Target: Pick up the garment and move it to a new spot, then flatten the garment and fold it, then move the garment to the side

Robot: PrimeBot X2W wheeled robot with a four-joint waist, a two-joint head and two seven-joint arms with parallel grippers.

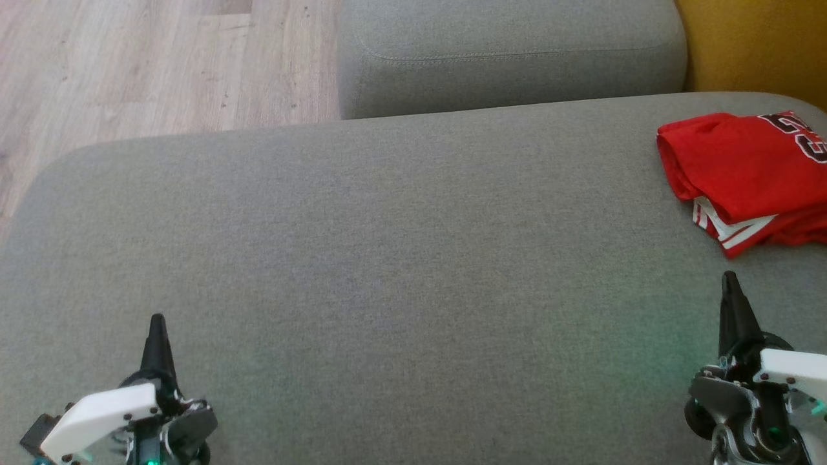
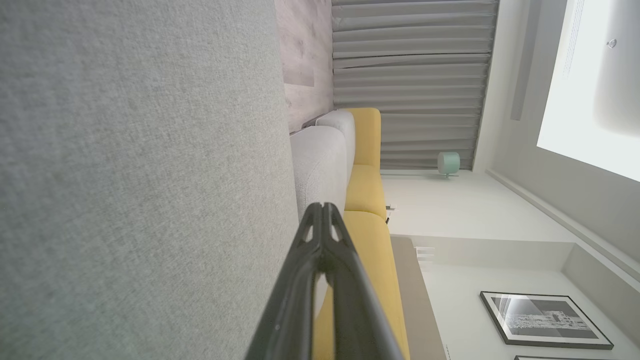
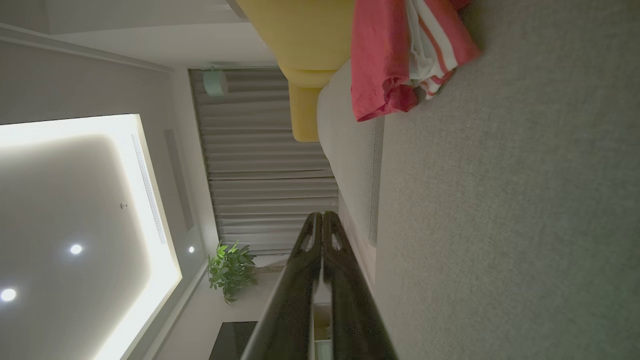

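Folded red garment [image 1: 749,168] lies at 2 o'clock on grey cushion [image 1: 387,258]. At 7 o'clock the left gripper [image 1: 157,321], at 5 o'clock the right gripper [image 1: 730,279]: fingers together, both empty.

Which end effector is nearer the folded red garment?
The right end effector, close to the folded red garment; the left end effector sits across the grey cushion.

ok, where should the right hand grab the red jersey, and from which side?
Probably the near corner of the red jersey, where the striped hem pokes out under the top fold. It lies flat and folded on the cushion, so bring the right hand from the robot's side, low, pinching all layers there.
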